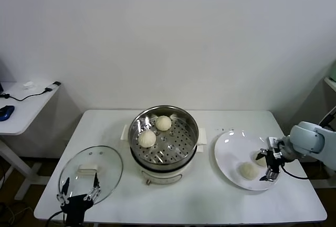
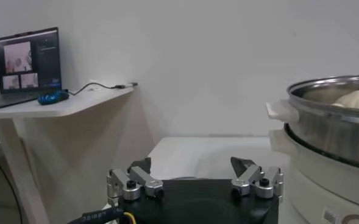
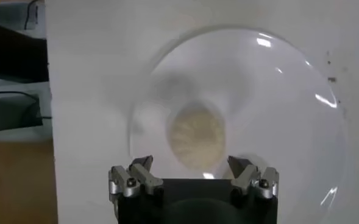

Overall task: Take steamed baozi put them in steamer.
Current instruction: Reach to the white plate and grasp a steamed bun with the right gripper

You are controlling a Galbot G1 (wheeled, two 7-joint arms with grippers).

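Fingers (image 3: 139, 173) of right gripper (image 3: 191, 165) released over plate's (image 1: 228, 146) baozi (image 3: 196, 134); glass lid (image 1: 90, 173) well apart.

Table (image 1: 210, 195): steamer (image 1: 163, 143), plate (image 1: 231, 156), lid (image 1: 90, 173).

The second baozi on the plate (image 1: 227, 156) is mostly hidden behind the right end effector (image 1: 267, 165); only a cream sliver (image 1: 261, 160) shows. The steamer (image 2: 331, 131) is cut off by the left wrist view's edge, one baozi (image 2: 357, 100) barely peeking over its rim. In the right wrist view the baozi (image 3: 196, 134) is blurred
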